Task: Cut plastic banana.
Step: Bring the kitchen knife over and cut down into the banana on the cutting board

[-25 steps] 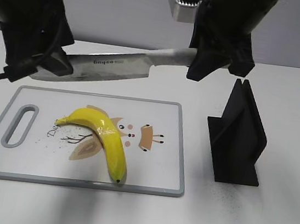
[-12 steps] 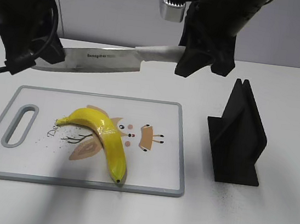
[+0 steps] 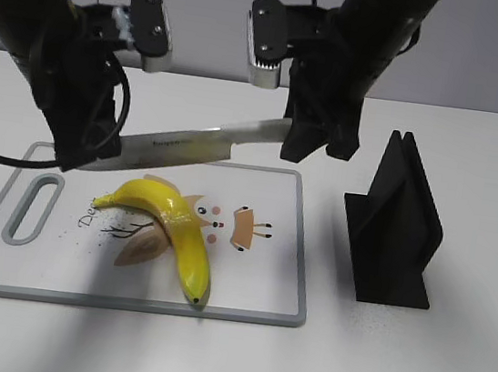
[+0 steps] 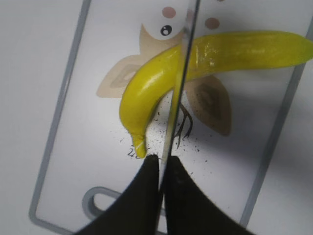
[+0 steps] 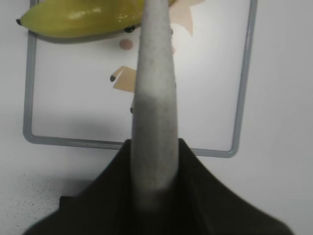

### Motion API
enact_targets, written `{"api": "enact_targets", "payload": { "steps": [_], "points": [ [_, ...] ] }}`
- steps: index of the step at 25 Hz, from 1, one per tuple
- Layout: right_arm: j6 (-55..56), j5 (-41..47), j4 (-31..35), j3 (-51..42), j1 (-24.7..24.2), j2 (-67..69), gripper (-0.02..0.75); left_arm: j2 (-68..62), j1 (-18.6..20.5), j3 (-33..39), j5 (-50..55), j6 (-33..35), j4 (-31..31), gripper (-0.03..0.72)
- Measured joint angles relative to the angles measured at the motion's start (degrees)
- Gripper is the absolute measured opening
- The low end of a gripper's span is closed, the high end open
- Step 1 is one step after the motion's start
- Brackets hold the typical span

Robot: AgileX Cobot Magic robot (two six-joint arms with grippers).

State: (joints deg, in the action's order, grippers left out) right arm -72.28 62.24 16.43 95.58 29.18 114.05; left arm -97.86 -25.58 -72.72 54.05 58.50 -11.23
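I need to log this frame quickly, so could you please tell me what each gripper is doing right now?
Left gripper: closed on the tip of the knife blade.
Right gripper: closed on the knife handle.

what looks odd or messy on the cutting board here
Dark marks are printed on the cutting board near the banana's stem end. The knife is held at both ends, tilted, blade tip lower. Nothing looks broken.

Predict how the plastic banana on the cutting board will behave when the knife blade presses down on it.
The banana looks glossy and hard, so the knife may skid off it. Its curved body rests unpinned on the smooth cutting board, so it could probably pivot or slide. Being plastic, it is likely light and easily shoved.
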Motion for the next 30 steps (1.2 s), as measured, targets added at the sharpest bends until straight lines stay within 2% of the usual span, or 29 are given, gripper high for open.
{"api": "enact_targets", "payload": {
  "steps": [7, 12, 20, 30],
  "points": [
    [2.21, -0.65, -0.62, 0.03, -0.11, 11.42, 0.162, -8.97, 0.06, 7.08, -11.32, 0.37, -2.20, 0.014],
    [2.00, -0.66, -2.30, 0.75, -0.43, 15.57, 0.167, -11.14, 0.06, 6.55, -13.45, 0.99, -4.35, 0.018],
    [2.37, 0.17, -2.39, 0.81, -0.37, 14.24, 0.165, -10.97, 0.06, 3.60, -8.40, 0.95, -4.14, 0.018],
    [4.35, 6.80, -0.68, 1.27, -0.11, 1.17, 0.162, -0.73, 0.01, -5.82, 9.31, 0.74, -3.44, 0.016]
  ]
}}
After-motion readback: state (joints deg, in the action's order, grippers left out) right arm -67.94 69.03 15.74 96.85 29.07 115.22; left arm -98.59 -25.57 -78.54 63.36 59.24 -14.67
